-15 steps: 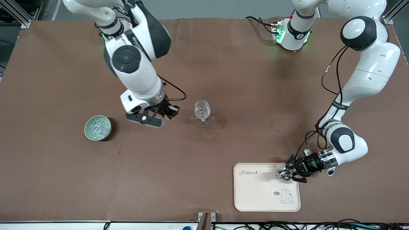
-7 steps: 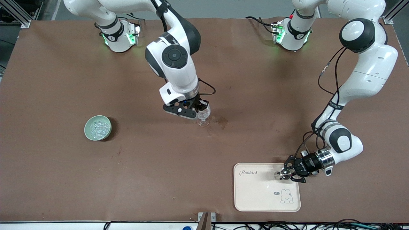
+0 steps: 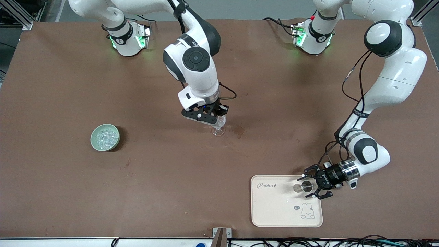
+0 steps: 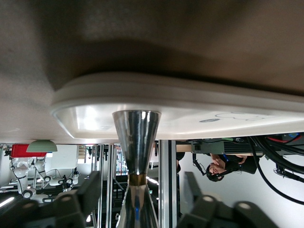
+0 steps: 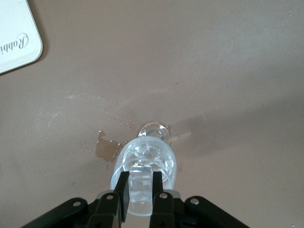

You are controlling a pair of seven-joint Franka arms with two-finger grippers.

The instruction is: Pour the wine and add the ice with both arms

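The ice (image 3: pixel 104 137) lies as small clear cubes in a pale green bowl (image 3: pixel 93 142) on the bench (image 3: pixel 68 192), toward the right arm's end. From the bowl, a stemmed glass (image 3: pixel 217 129) stands at about 3 o'clock, near the middle of the bench. The right gripper (image 5: pixel 140 195) is over this glass, its fingers closed on one ice cube (image 5: pixel 140 183) above the rim. A small wet stain (image 3: pixel 239 130) is beside the glass foot. At 4 o'clock from the glass is a cream tray (image 3: pixel 274 212) with a metal jigger (image 3: pixel 302 187) standing on it. The left gripper (image 3: pixel 312 186) is at the jigger, its fingers spread apart on both sides and not touching it
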